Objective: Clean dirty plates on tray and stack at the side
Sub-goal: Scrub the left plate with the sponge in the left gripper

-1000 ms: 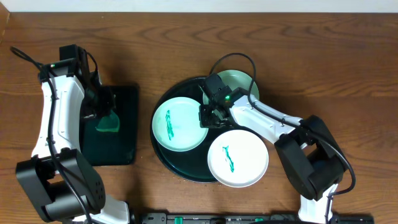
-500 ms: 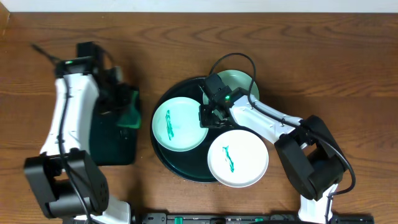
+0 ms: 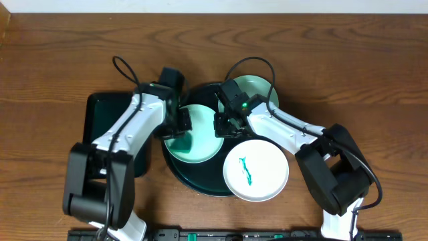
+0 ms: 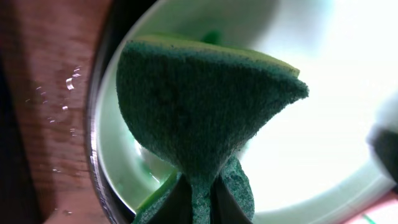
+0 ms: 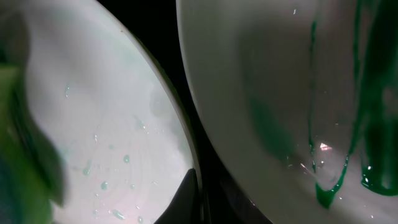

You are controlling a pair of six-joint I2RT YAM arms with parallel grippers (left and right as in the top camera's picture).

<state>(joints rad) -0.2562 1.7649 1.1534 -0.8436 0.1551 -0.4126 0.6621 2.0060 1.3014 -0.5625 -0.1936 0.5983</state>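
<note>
The round black tray point(image 3: 198, 183) holds three plates, one white and two pale green. My left gripper point(image 3: 178, 124) is shut on a green sponge point(image 4: 205, 106) and holds it over the left plate point(image 3: 198, 142), whose pale wet face fills the left wrist view point(image 4: 323, 124). The arm hides that plate's scribble. My right gripper point(image 3: 224, 124) is shut on this plate's right rim; one dark finger point(image 5: 186, 198) lies on the wet plate point(image 5: 112, 124). The front right plate point(image 3: 257, 171) carries a teal scribble and shows in the right wrist view point(image 5: 280, 93). The back plate point(image 3: 257, 89) lies partly under the right arm.
A smaller rectangular black tray point(image 3: 100, 127) lies left of the round tray, now without the sponge. The round tray's rim point(image 4: 99, 155) borders wet brown wood point(image 4: 50, 93). The right arm reaches over the tray's middle, the left arm over its left side.
My left arm has swung right from the rectangular tray to the left plate, carrying the green sponge. The right arm and the three plates have not moved.
</note>
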